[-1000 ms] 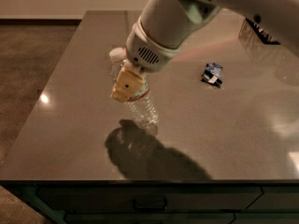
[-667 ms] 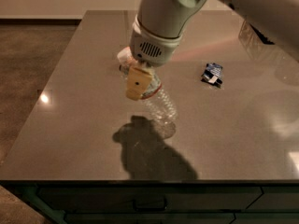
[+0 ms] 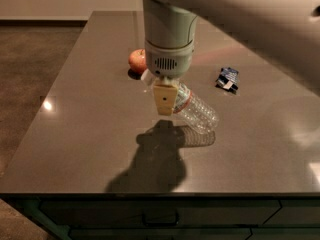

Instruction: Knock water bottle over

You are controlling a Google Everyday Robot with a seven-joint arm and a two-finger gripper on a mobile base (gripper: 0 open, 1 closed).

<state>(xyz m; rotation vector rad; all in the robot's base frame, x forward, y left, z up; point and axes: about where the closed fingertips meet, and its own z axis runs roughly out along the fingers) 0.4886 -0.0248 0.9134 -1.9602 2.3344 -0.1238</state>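
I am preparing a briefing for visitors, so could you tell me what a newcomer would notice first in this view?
The large pale arm fills the top of the view, with its gripper over the middle of the grey table, right at the water bottle. The bottle is tipped far off upright, its base pointing to the lower right. A red apple sits behind the arm, and a small dark packet lies further right.

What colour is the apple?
Red-orange, camera view: the apple sits behind the gripper, which hangs over the water bottle.
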